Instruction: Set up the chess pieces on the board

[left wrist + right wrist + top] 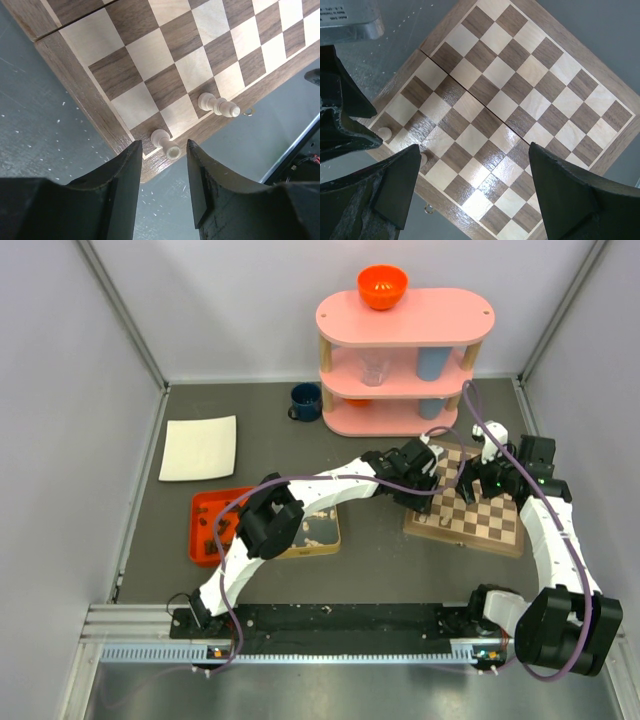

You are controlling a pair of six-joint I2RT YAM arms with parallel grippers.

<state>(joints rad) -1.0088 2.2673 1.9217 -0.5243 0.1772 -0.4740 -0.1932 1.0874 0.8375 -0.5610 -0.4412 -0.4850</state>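
cream chess pieces on the board

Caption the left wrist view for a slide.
Open left end effector hovers above two cream chess pieces standing along one edge of the board.

Two cream chessmen on board

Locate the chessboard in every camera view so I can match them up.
Top external: the board lies right of centre, in front of the pink shelf.
Left wrist: its corner fills the upper frame.
Right wrist: it fills most of the frame, turned like a diamond.
Shared landmark: two pale pieces on one edge row, low centre from the left wrist, far left from the right; near the board's front edge from above.
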